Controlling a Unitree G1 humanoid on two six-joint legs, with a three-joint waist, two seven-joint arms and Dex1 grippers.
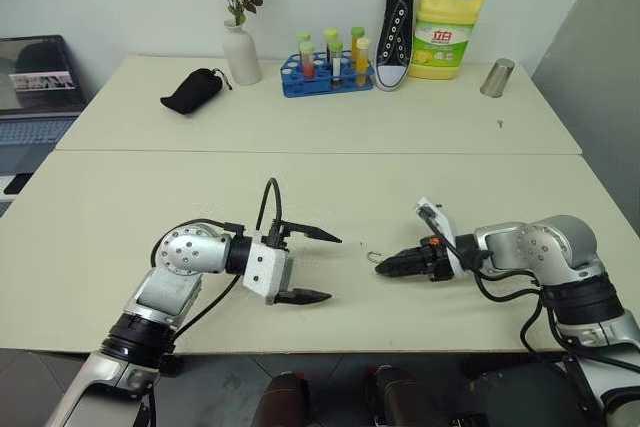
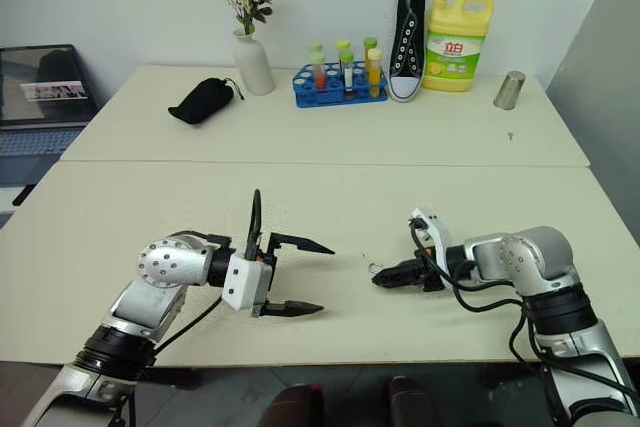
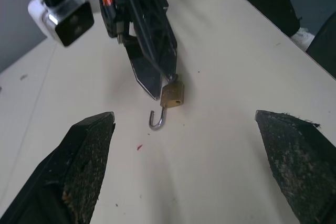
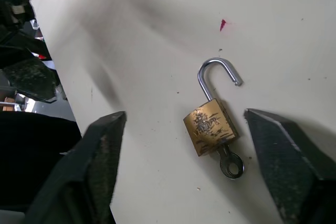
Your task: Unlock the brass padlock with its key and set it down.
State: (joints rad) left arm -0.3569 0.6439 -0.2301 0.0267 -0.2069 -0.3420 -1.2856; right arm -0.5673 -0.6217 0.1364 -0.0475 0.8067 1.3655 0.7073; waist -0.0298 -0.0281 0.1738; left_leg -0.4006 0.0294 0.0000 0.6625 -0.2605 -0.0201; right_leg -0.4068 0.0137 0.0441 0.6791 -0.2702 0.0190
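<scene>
Nearest the right wrist camera, flat on the pale cream table [image 1: 330, 177], lies the small golden-brass padlock [image 4: 210, 127], its thin silvery shackle [image 4: 215, 76] swung free at one end, so the lock reads as already opened. The little silvery key [image 4: 231, 165] is in its keyhole, round bow sticking out of the body's underside. Lying on its broad face with nothing pinching it, the lock looks to have been set down rather than dropped, and the task seems close to finished. Around it stands the right gripper [image 4: 202, 174], its two black fingers wide apart, one on either side of the lock and clear of it; from the head views that gripper [image 1: 385, 265] points in from the right with its tip just beside the hooked shackle. Farther out, the left gripper [image 1: 312, 267] faces it from the other side of the lock, near but apart, jaws spread and holding nothing; its wrist view looks between its own fingertips [image 3: 84, 150] at the lock and the right gripper behind it. Neither arm touches the lock, which suits a release and withdrawal.
</scene>
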